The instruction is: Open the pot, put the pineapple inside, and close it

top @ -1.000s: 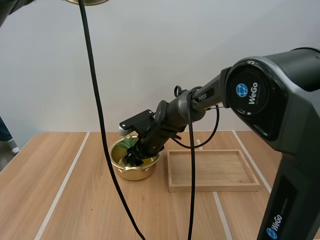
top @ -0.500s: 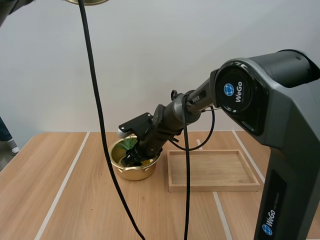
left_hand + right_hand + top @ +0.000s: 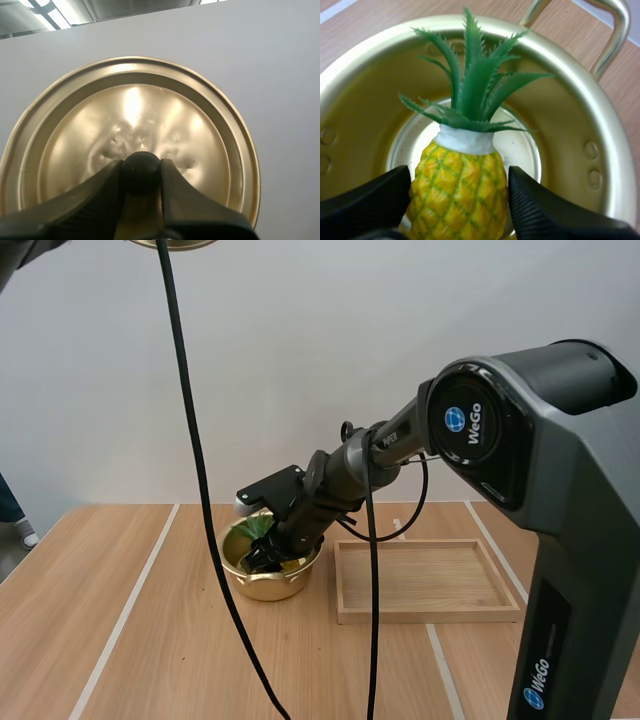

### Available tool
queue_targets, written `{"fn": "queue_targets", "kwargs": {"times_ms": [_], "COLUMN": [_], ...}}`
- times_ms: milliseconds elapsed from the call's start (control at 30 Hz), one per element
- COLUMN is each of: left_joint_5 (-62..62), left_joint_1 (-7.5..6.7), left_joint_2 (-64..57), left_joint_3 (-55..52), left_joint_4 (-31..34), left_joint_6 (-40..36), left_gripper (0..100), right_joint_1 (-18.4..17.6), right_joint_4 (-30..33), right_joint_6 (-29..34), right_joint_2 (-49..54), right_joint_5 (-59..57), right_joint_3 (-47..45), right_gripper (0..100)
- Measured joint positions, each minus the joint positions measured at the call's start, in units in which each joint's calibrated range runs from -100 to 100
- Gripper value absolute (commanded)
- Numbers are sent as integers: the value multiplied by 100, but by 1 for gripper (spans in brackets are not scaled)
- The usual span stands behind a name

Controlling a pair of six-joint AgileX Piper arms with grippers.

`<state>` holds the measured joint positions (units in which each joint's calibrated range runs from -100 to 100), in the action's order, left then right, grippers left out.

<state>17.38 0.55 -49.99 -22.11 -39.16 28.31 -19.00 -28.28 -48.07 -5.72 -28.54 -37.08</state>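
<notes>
My right gripper [image 3: 266,558] reaches down into the open gold pot [image 3: 246,578] at the table's middle. It is open around the yellow pineapple [image 3: 457,192], one black finger [image 3: 370,202] on each side of the fruit. The green crown [image 3: 470,85] points towards the pot's far wall and handle, and green leaves [image 3: 257,527] show above the rim. The fruit rests on the pot's floor [image 3: 520,145]. High above the table, my left gripper [image 3: 141,181] pinches the black knob [image 3: 141,170] of the gold lid [image 3: 130,125], whose edge [image 3: 175,243] shows far above the pot.
A shallow wooden tray [image 3: 430,615] lies right of the pot, almost touching it. Bare wooden tabletop [image 3: 120,640] stretches to the left and front. A person's leg and shoe [image 3: 14,515] stand beyond the table's left edge.
My right arm has swung a little left and kept its open gripper in the pot, then held still. The lid stays aloft.
</notes>
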Motion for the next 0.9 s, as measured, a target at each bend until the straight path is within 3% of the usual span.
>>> {"fn": "queue_targets", "kwargs": {"times_ms": [233, 467, 900], "left_joint_5": [0, 0, 0], "left_joint_1": [0, 0, 0], "left_joint_2": [0, 0, 0], "left_joint_3": [0, 0, 0], "left_joint_4": [0, 0, 0], "left_joint_6": [0, 0, 0], "left_gripper": [0, 0, 0], "right_joint_1": [-7, -7, -7], "right_joint_4": [0, -67, -291], "right_joint_6": [0, 0, 0], "right_joint_2": [-28, 2, 1430], "right_joint_5": [144, -502, -1013], "right_joint_3": [27, 350, 1115], "right_gripper": [100, 100, 100]}}
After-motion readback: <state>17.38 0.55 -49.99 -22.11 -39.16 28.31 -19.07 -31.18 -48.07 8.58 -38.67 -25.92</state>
